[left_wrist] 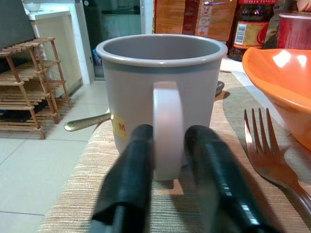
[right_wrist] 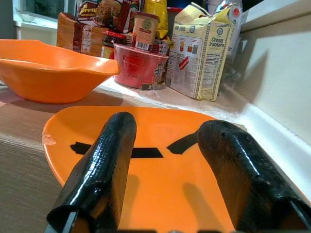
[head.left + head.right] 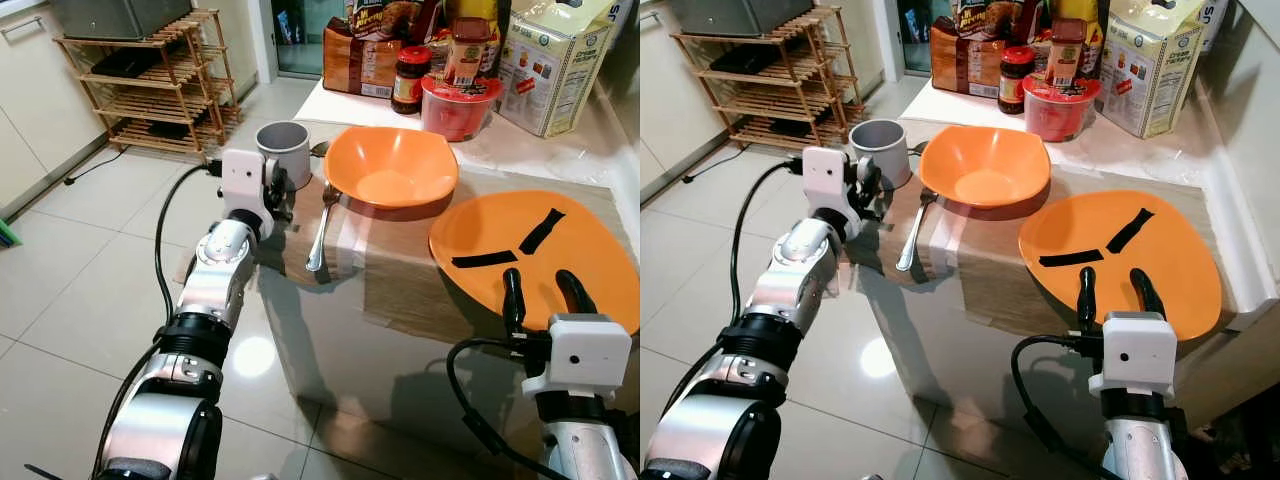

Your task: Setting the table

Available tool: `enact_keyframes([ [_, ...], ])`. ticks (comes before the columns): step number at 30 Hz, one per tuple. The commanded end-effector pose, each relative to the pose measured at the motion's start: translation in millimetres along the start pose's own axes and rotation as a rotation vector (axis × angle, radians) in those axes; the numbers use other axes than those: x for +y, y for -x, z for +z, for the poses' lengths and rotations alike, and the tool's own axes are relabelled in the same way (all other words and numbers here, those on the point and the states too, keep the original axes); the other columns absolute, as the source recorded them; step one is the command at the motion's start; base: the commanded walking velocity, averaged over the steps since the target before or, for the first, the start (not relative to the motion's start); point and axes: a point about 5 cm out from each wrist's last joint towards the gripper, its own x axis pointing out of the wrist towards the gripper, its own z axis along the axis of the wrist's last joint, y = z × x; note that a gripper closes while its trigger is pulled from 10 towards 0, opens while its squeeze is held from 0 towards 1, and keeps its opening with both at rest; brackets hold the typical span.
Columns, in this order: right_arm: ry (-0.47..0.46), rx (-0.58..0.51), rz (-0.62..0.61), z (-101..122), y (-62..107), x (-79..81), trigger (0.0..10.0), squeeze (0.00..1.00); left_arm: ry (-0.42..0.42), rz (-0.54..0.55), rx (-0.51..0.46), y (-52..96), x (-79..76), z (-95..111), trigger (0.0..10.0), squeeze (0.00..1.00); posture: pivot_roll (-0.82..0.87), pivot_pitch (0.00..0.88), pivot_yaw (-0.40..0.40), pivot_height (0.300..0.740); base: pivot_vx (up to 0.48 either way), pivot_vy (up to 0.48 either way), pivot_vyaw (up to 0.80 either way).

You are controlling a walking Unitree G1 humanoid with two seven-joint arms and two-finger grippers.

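Looks like the mug [image 1: 163, 99] is being handled: its handle is straddled by the left gripper [image 1: 167, 160], jaws nearly closed, so they'd need tightening next, while the right gripper [image 2: 165, 170] is held wide open and empty at the plate's [image 3: 560, 250] 6 o'clock edge.

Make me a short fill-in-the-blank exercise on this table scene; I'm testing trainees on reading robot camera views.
1. The left gripper has its fingers on either side of the grey mug's ____.
2. The fork lies between the mug and the orange ____.
3. The two black strips are stuck on the orange ____.
4. The right gripper is ____, its fingers spread over the near rim of the plate.

Missing words: handle; bowl; plate; open
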Motion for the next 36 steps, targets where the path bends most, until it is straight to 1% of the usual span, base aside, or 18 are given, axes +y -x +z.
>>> enact_keyframes([
  [1, 0.001, -0.003, 0.009, -2.3, -1.6, 1.7, 10.0, 0.0, -0.013, 0.004, -0.015, -0.6, 1.9, 5.4, 0.0, 0.0, -0.08, 0.0, 0.083, 0.74, 0.0, 0.0, 0.0],
  [7, 0.002, -0.005, 0.014, -4.1, -3.9, 2.7, 10.0, 0.0, -0.013, 0.001, -0.024, -0.5, 2.1, 7.5, 0.0, 0.0, -0.08, 0.0, 0.08, 0.74, 0.0, 0.0, 0.0],
  [11, 0.002, -0.012, 0.016, -2.7, -6.2, 3.1, 10.0, 0.0, -0.019, 0.004, -0.049, 0.0, 2.9, 11.1, 0.0, 0.0, -0.08, 0.0, 0.079, 0.74, 0.0, 0.0, 0.0],
  [20, 0.001, -0.034, 0.017, 8.9, -8.6, 4.2, 10.0, 0.0, -0.03, -0.004, -0.075, 0.7, 1.3, 14.6, 0.0, 0.0, -0.07, 0.0, 0.075, 0.74, 0.0, 0.0, 0.0],
  [23, 0.001, -0.039, 0.018, 11.9, -9.4, 5.2, 10.0, 0.0, -0.037, -0.009, -0.098, 1.4, 1.2, 18.2, 0.0, 0.0, -0.07, 0.0, 0.074, 0.74, 0.0, 0.0, 0.0],
  [24, 0.001, -0.04, 0.02, 13.3, -10.3, 5.9, 10.0, 0.0, -0.04, -0.016, -0.126, 2.2, 0.6, 22.1, 0.0, 0.0, -0.07, 0.0, 0.071, 0.74, 0.0, 0.0, 0.0],
  [26, 0.001, -0.04, 0.021, 13.9, -11.3, 6.2, 10.0, 0.0, -0.047, -0.023, -0.152, 3.4, -0.3, 25.6, 0.0, 0.0, -0.06, 0.0, 0.07, 0.74, 0.0, 0.0, 0.0],
  [36, 0.003, -0.043, 0.025, 14.0, -17.6, 8.2, 10.0, 0.0, -0.053, -0.022, -0.226, 11.5, -0.5, 32.5, 0.0, 0.0, -0.05, 0.0, 0.066, 0.74, 0.0, 0.0, 0.0],
])
